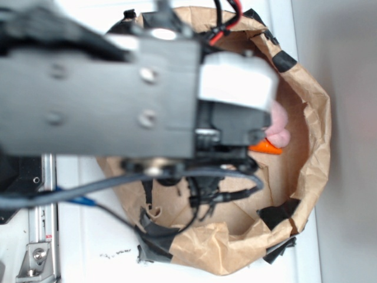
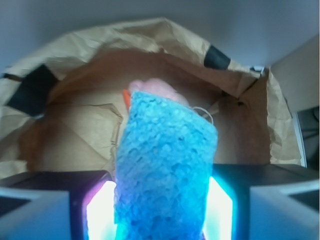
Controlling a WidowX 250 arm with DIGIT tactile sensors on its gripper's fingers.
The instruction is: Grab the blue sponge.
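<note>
The robot arm (image 1: 100, 94), a blurred grey and black mass, fills the upper left and hangs over a crumpled brown paper enclosure (image 1: 315, 124) patched with black tape (image 1: 283, 61). A white block (image 1: 235, 79) sits on the arm's right end. Just right of it a pink object (image 1: 278, 127) pokes out, touching the tip of an orange toy carrot (image 1: 266, 147) below it. Black and grey cables (image 1: 194, 177) loop beneath the arm, and red wires (image 1: 227, 26) run at the top
</note>
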